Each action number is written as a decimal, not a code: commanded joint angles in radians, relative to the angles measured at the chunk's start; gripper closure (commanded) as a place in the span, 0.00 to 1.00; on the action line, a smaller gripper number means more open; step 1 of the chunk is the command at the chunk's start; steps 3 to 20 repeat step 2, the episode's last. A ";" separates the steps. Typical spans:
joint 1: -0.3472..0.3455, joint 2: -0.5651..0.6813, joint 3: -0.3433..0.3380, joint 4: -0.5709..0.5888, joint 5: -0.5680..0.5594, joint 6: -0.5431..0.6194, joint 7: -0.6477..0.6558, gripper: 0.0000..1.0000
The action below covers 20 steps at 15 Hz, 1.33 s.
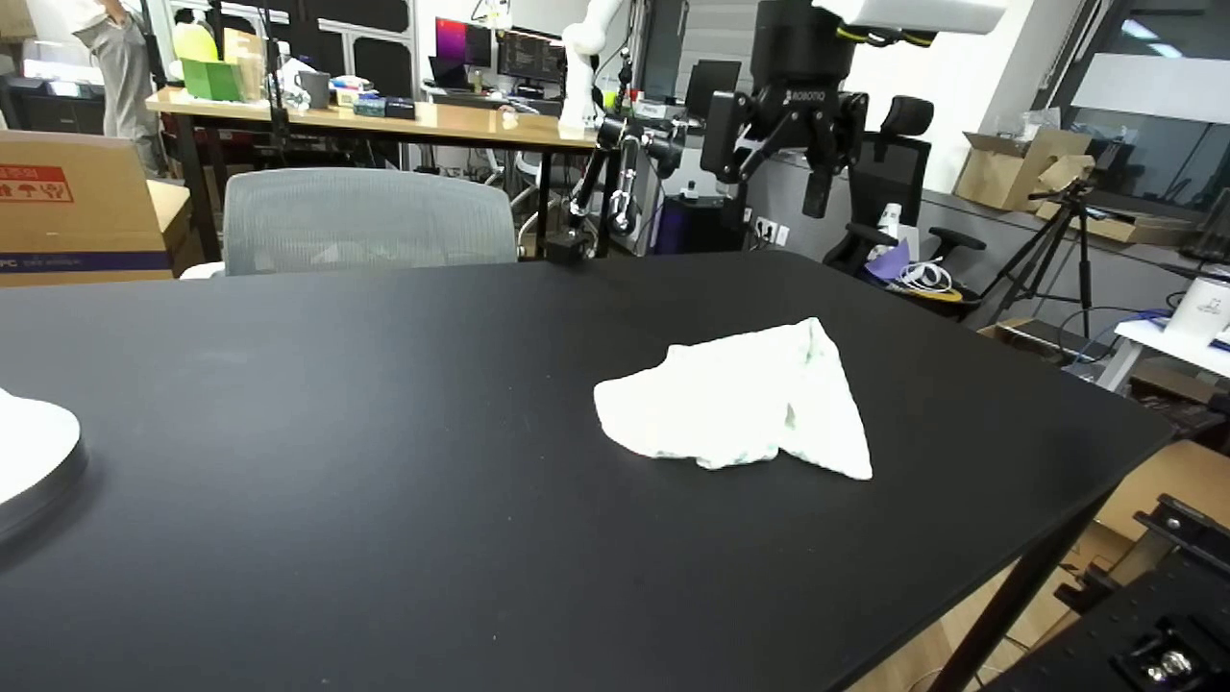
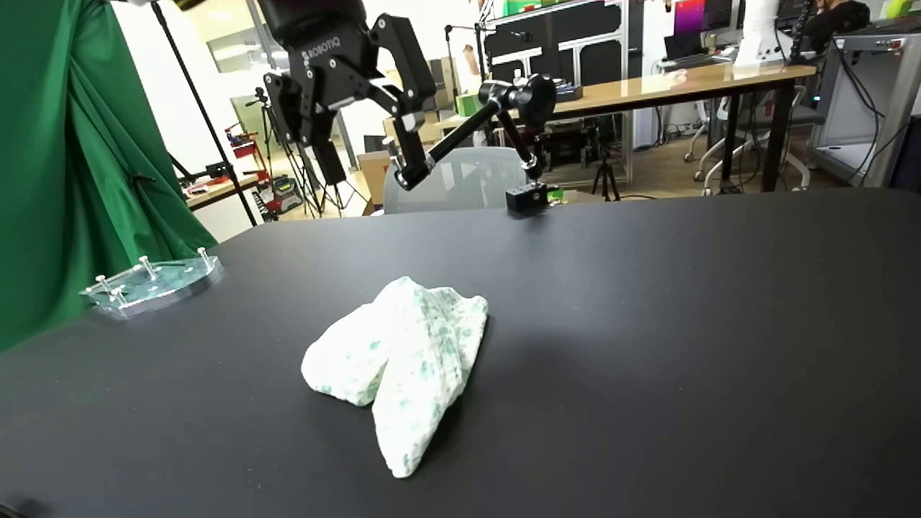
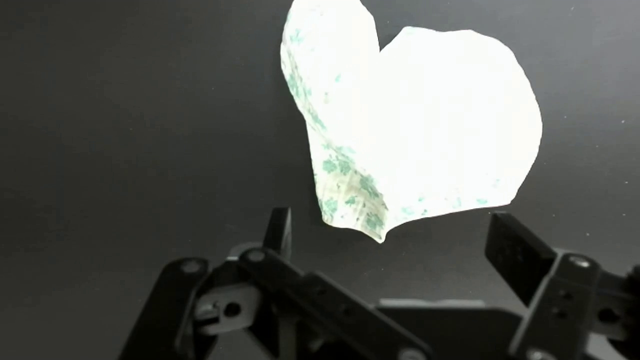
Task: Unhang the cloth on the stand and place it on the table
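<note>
Wrist view: black two-finger claw (image 3: 389, 225) nearest, fingers wide apart, holding nothing. White cloth with green leafy print (image 3: 425, 120), crumpled into a two-lobed, heart-like heap, lies at 12 o'clock from the claw; its near tip points to 6 and, in this view, falls between the fingertips. Narrow lobe runs roughly 12 to 6, leaning toward 11, top cut off at the view's edge; broad lobe bulges toward 1, overexposed, folds there unreadable.

In both exterior views the claw hangs well above, not touching; cloth sits below it at 6 o'clock, resting on the matte black table (image 1: 336, 432). Placing looks done, I'd judge: next move likely up and away, no fabric to drag. If a tidying grasp is wanted, travel is 12 o'clock plus down, onto the narrow lobe. Single claw, no side to pick.

Farther, in an exterior view: clear plate with upright metal bolts (image 2: 165, 280), 10 o'clock from cloth; then black jointed metal arm (image 2: 536, 101) at the table's far edge, 1 o'clock. Probably the task's stand, can't confirm; no cloth on it.
</note>
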 commanded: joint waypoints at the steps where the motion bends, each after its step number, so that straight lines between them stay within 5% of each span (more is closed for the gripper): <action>1: -0.012 -0.090 0.008 -0.048 0.006 -0.039 0.013 0.00; 20: -0.016 -0.106 0.006 -0.055 0.008 -0.055 0.000 0.00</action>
